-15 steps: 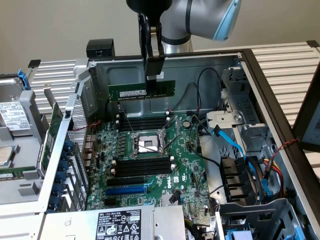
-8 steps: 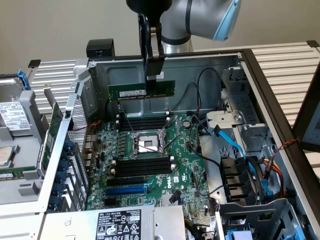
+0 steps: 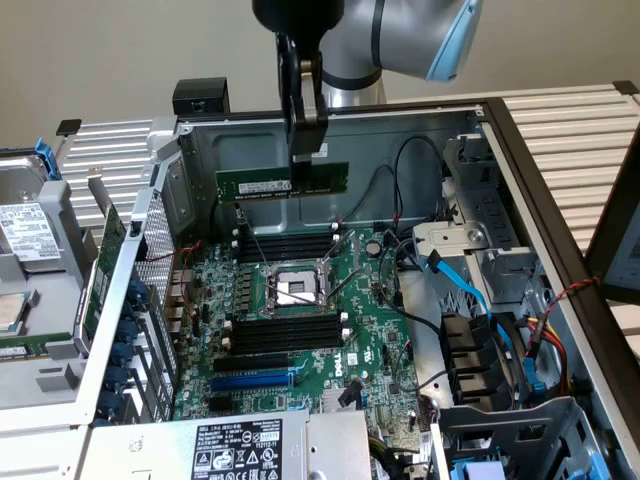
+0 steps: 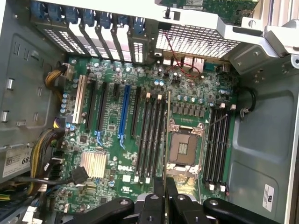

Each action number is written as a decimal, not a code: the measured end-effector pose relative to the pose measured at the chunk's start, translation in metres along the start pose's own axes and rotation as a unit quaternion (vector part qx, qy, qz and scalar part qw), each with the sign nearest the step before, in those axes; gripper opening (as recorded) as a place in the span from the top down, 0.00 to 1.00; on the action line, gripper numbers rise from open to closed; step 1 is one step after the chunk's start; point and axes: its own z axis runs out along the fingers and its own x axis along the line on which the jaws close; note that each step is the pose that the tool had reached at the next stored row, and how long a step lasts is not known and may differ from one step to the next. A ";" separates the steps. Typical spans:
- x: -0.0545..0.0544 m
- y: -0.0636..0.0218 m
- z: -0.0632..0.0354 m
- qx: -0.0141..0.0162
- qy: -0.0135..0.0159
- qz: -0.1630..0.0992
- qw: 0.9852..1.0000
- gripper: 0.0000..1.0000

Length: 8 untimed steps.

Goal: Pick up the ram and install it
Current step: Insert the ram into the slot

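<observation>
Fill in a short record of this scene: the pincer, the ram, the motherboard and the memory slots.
pincer: shut on the ram's upper edge
ram: held level, long edge down, above the board; in no slot yet
motherboard: lies flat inside the open computer case
memory slots: black, in banks on both sides of the CPU socket; they look empty

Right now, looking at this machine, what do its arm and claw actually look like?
The arm is smooth silver-grey metal with rounded joints, one closed by a pale blue cap. The gripper is slim and mostly black; in the wrist view its black links look rounded, with small shiny pins.
</observation>
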 end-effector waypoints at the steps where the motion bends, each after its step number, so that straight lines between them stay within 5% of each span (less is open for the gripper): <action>1: 0.000 0.0000 0.0005 -0.001 0.000 0.000 1.000 0.87; 5: 0.000 -0.0001 0.0033 -0.002 -0.001 0.009 1.000 0.87; 8: 0.000 -0.0003 0.0064 -0.002 0.002 0.013 1.000 0.87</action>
